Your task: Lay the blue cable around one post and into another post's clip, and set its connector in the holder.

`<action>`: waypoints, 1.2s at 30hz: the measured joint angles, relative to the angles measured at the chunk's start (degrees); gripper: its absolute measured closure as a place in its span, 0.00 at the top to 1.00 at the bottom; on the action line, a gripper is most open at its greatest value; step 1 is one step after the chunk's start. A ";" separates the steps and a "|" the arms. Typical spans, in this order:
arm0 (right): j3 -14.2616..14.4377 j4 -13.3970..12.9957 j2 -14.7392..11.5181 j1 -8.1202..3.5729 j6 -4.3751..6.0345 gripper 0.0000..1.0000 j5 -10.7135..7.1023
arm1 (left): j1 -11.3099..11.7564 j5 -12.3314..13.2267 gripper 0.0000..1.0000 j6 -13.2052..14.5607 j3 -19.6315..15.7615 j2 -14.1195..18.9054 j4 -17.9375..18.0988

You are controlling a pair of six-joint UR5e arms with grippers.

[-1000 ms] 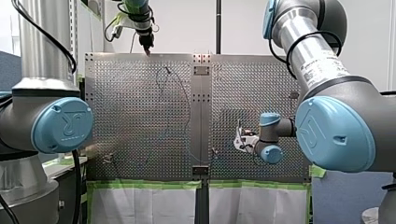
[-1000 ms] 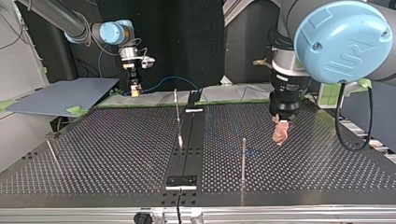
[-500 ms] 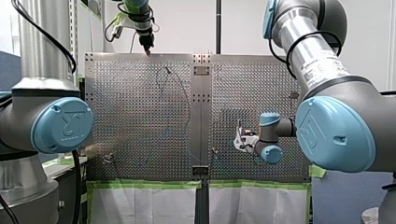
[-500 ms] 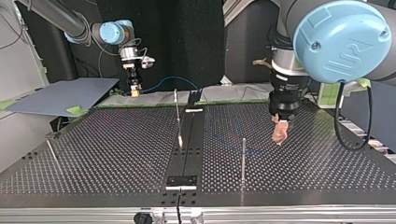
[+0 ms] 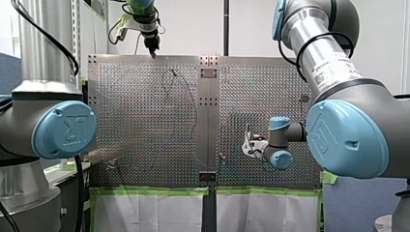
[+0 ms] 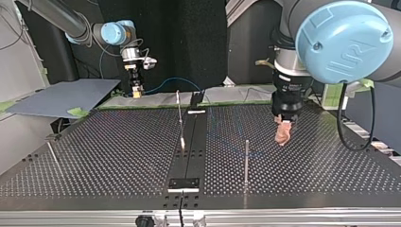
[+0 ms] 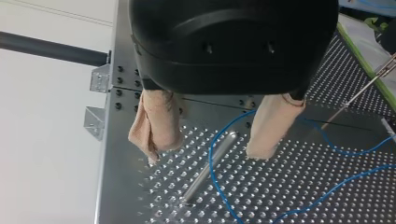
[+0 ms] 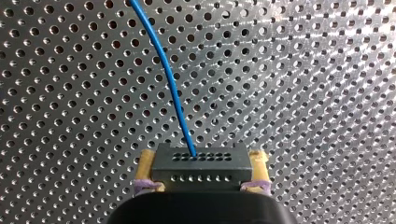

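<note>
Right hand: clenched on connector, cable trailing.
Left hand: released, pads astride post and cable.
Advice: close on cable only, clear of post.

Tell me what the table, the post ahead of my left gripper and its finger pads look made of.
Table: bare metal, likely aluminium; brushed silver sheen, regular drilled holes.
Post: metal, probably steel; smooth polished rod with a bright highlight.
Pads on the left gripper: soft beige wrap, perhaps tape or fabric; creased, matte, ragged edges.
</note>
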 joint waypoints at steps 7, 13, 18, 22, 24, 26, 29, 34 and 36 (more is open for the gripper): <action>0.00 0.00 -0.01 0.00 0.07 0.00 0.00 | -0.63 0.97 1.00 0.68 -3.37 0.50 3.02; -0.05 -0.02 0.00 0.00 0.14 0.00 0.01 | -2.22 3.60 1.00 -1.21 -6.36 1.64 6.02; -0.08 0.10 0.00 0.00 0.06 0.00 0.01 | -3.49 6.09 1.00 -3.64 -8.87 1.44 8.51; -0.08 0.42 0.00 0.00 -0.11 0.00 0.09 | -4.20 8.16 1.00 -5.72 -10.96 0.00 10.61; -0.08 0.65 -0.01 0.01 -0.24 0.00 0.17 | -4.62 9.26 1.00 -6.82 -12.06 -1.02 11.71; -0.09 0.87 0.00 0.05 -0.48 0.00 0.42 | -4.96 9.98 1.00 -7.77 -13.01 -1.93 12.67; -0.08 1.11 -0.01 0.13 -0.86 0.00 1.02 | -5.51 10.62 1.00 -9.30 -14.54 -3.44 14.19; -0.06 1.35 -0.05 0.28 -1.28 0.00 1.64 | -6.09 10.84 1.00 -11.65 -16.89 -5.80 16.56; -0.05 1.46 -0.04 0.36 -1.55 0.00 1.71 | -6.22 10.69 1.00 -12.64 -17.88 -6.77 17.52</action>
